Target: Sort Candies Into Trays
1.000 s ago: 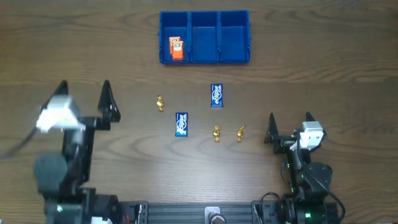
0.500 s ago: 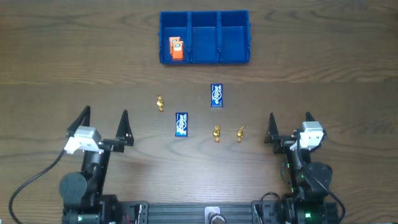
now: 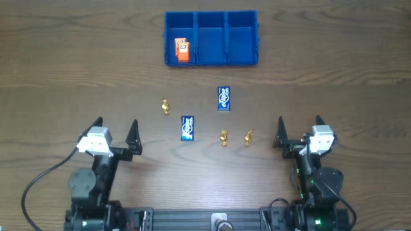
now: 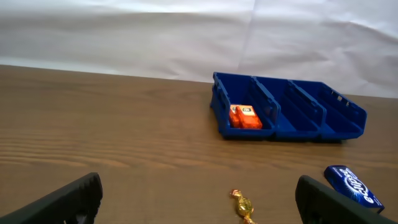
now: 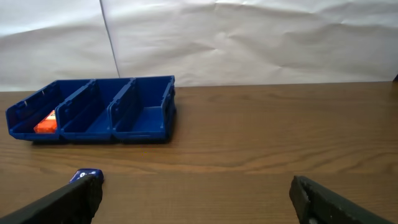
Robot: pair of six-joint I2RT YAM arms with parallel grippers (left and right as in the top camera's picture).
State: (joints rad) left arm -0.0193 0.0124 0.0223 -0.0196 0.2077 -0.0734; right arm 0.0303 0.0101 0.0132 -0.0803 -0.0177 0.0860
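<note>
A blue three-compartment tray [image 3: 211, 63] sits at the table's far middle, with orange candies [image 3: 182, 49] in its left compartment. Two blue-wrapped candies [image 3: 223, 99] [image 3: 187, 128] and three gold-wrapped candies [image 3: 166, 106] [image 3: 223, 137] [image 3: 248, 136] lie loose on the wood between tray and arms. My left gripper [image 3: 114, 130] stands open near the front left, holding nothing. My right gripper [image 3: 298, 128] stands open at the front right, also holding nothing. In the left wrist view the tray [image 4: 323, 127], the orange candies [image 4: 245, 116], a gold candy [image 4: 243, 205] and a blue candy [image 4: 352, 185] show ahead.
The table is bare brown wood [image 3: 77, 58] to the left and right of the tray. A white backdrop [image 5: 249, 37] stands behind the table's far edge. A black cable [image 3: 38, 183] loops by the left arm's base.
The left arm has drawn back toward its base and lowered, its gripper still open. The right arm and all candies have stayed put.
</note>
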